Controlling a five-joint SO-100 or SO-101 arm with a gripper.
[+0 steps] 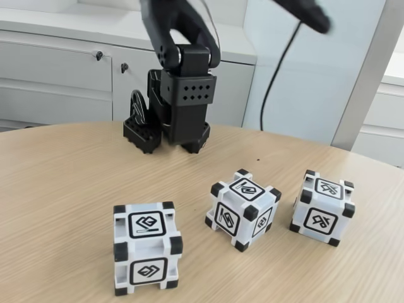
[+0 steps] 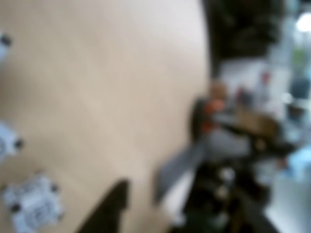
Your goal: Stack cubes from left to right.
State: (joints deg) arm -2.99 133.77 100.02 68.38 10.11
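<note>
Cubes apart from fingers [image 1: 142, 134], untouched.

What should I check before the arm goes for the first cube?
1. Cubes unstacked, each resting on the table: ok. In the fixed view the left cube, middle cube and right cube all stand apart.
2. Gaps between the cubes for the fingers: ok, bare wood shows between neighbours.
3. Gripper holding nothing: ok, nothing sits between its fingers.
4. Gripper lined up over a cube: not ok, it hangs behind the row, over bare table.
5. Gripper opening: cannot tell from this angle.
6. Wrist view usable for aiming: not ok, it is heavily blurred.
</note>
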